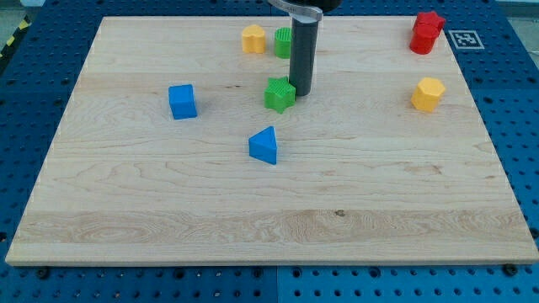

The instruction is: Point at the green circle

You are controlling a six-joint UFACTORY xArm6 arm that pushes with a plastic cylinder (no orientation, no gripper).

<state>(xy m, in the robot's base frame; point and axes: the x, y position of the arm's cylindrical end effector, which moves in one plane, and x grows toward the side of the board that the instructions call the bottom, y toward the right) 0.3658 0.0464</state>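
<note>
The green circle (282, 42) stands near the top of the wooden board (126, 194), partly hidden behind my dark rod. My tip (301, 91) rests on the board below the green circle. It sits just to the right of a green star-shaped block (280, 94), close to it or touching it. A yellow block (253, 39) stands just left of the green circle.
A blue cube (182, 101) lies at the left. A blue triangular block (264, 146) lies below the green star. A yellow hexagonal block (428, 93) is at the right. A red block (426, 33) is at the top right corner.
</note>
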